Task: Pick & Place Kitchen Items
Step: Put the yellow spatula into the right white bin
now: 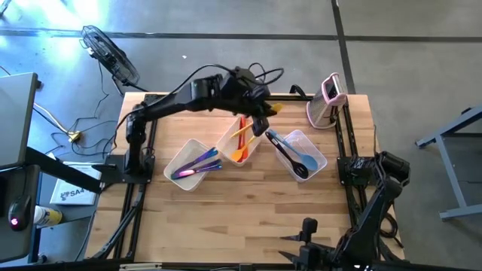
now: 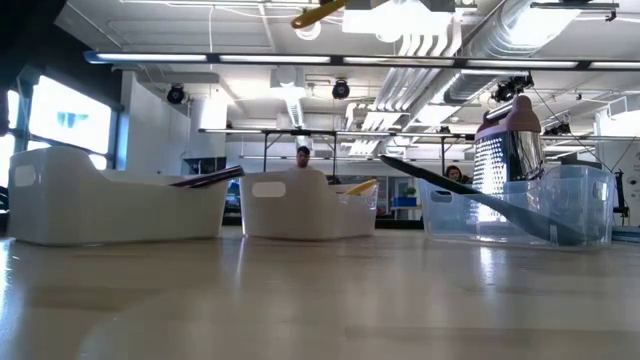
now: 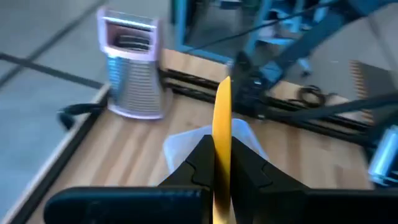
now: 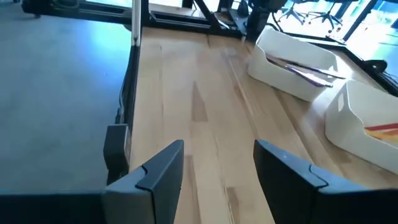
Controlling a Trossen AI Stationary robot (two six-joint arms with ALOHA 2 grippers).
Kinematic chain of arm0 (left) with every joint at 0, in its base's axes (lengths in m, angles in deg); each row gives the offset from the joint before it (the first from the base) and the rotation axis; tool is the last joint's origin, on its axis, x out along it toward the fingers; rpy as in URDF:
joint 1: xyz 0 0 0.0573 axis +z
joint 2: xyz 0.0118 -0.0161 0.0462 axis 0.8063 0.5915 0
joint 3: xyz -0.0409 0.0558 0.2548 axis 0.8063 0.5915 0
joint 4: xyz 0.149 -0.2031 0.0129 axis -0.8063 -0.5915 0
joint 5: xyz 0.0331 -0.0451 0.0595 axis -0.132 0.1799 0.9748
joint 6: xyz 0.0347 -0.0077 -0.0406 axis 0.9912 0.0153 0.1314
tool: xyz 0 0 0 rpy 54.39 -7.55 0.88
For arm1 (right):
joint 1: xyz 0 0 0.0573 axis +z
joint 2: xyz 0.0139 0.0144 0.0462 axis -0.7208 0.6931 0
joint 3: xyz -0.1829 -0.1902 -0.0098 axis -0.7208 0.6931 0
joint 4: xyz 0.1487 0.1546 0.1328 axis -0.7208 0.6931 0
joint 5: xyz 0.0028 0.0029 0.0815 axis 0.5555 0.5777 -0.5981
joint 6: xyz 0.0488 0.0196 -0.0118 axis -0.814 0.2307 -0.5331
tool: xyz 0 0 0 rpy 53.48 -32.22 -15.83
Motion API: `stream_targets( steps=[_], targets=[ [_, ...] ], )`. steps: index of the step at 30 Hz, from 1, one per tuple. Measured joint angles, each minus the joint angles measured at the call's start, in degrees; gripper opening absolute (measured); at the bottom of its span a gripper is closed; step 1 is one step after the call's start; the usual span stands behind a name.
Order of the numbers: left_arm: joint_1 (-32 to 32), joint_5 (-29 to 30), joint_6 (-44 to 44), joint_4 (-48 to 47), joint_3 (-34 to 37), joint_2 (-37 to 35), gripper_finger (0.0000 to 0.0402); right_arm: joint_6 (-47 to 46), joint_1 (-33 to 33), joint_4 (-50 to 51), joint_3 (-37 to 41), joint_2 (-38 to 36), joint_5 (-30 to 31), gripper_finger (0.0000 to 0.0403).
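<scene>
Left gripper (image 1: 265,113) clamping a yellow utensil (image 3: 222,118) between its fingers (image 3: 202,165), handle projecting ahead of the jaws, hanging above the middle tub (image 1: 226,143), right gripper (image 4: 217,165) idling at the table's near edge, jaws parted, gripping nothing.

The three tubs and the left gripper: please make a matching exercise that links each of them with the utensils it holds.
Things:
1. left tub
2. middle tub
3. right tub
4. left gripper

Contents:
A. a yellow utensil, held in the air
B. blue and black utensils
C. purple and blue utensils
D. orange and red utensils

Pairs: 1-C, 2-D, 3-B, 4-A
</scene>
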State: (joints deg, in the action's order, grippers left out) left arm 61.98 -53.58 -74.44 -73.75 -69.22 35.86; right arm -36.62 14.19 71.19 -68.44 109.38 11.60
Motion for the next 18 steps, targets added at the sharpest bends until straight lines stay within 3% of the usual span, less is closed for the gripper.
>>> stream_targets(
  steps=[4,7,13,18],
  targets=[
    [1.23,-3.2,0.92,5.44,1.87,0.95,0.0015,-0.13,0.88,-0.35,0.0,0.0,1.1,0.0188],
    [1.51,-4.45,1.89,9.58,7.03,1.31,0.0015,-0.25,2.02,-0.48,0.0,0.0,2.51,0.0188],
    [1.62,-6.52,-0.16,38.39,27.71,-1.4,0.0015,-0.21,4.03,-0.22,0.0,-0.02,6.23,0.0188],
    [3.95,-7.55,-2.72,55.09,48.14,-7.57,0.0015,-0.33,4.85,-0.08,0.0,-0.02,6.13,0.0188]
  ],
)
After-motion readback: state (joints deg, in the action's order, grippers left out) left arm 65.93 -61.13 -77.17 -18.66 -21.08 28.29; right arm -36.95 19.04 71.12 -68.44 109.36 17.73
